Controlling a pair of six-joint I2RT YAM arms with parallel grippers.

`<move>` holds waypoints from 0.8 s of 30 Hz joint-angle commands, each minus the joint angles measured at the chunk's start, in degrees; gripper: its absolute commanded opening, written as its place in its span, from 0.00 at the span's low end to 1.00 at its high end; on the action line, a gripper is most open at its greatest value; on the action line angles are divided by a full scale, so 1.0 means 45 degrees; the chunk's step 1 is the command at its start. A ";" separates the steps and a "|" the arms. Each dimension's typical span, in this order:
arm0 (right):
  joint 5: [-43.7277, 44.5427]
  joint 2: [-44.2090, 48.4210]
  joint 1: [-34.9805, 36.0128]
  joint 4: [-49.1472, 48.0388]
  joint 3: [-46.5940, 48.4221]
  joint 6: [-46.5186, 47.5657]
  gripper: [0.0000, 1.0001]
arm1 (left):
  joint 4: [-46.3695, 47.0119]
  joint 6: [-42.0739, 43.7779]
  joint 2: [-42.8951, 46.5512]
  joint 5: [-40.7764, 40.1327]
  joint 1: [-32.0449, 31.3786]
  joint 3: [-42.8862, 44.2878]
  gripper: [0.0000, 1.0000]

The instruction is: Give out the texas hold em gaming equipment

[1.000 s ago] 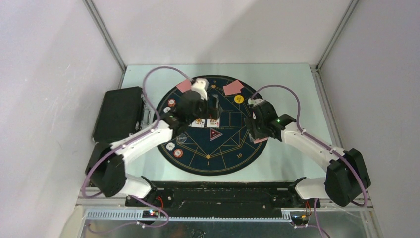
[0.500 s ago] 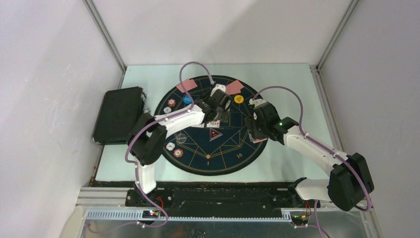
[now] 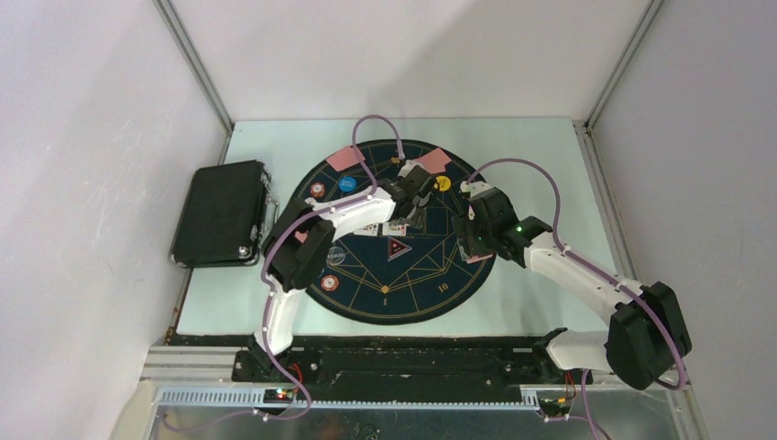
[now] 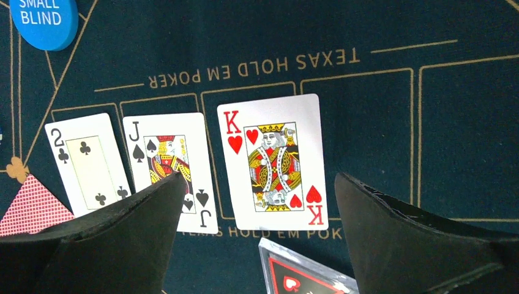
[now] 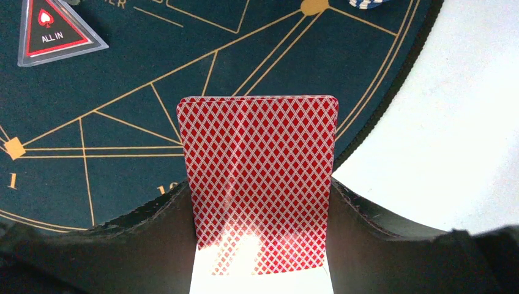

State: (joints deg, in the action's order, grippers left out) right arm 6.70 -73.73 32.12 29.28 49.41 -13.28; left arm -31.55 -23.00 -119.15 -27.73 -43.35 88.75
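Three face-up cards lie in a row on the mat: the two of clubs (image 4: pixel 89 162), the jack of spades (image 4: pixel 168 165) and the king of hearts (image 4: pixel 272 162). My left gripper (image 4: pixel 257 245) is open and empty, just above the king, and it also shows in the top view (image 3: pixel 414 206). The red triangular token (image 4: pixel 303 275) lies just below the cards and also shows in the right wrist view (image 5: pixel 52 33). My right gripper (image 5: pixel 260 233) is shut on a deck of red-patterned cards (image 5: pixel 257 171) over the mat's right edge (image 3: pixel 475 240).
The dark round mat (image 3: pixel 431 284) carries a blue small-blind chip (image 3: pixel 346 183), a yellow chip (image 3: pixel 443 182), red-white chips (image 3: pixel 317 191) and two pink card piles (image 3: pixel 344 158) at its far rim. A black case (image 3: pixel 220 213) lies left of the mat.
My left arm has lowered its gripper toward the cards, near the mat's middle. My right gripper has stayed in place with the deck.
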 commanded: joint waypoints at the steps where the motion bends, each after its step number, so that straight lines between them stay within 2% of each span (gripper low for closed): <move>1: -0.0082 -0.0055 -0.0032 -0.0699 -0.0003 0.0094 0.00 | -0.0619 -0.0084 -0.0456 -0.0738 -0.0036 0.0863 1.00; 24: -0.0100 -0.0008 -0.0132 -0.0625 -0.0042 0.0129 0.00 | -0.0869 0.0394 -0.0657 -0.1192 0.0216 0.0724 1.00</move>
State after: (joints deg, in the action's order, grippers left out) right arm 5.82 -74.13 31.73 28.45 48.88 -13.08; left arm -34.50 -22.50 -122.28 -30.33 -43.31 91.53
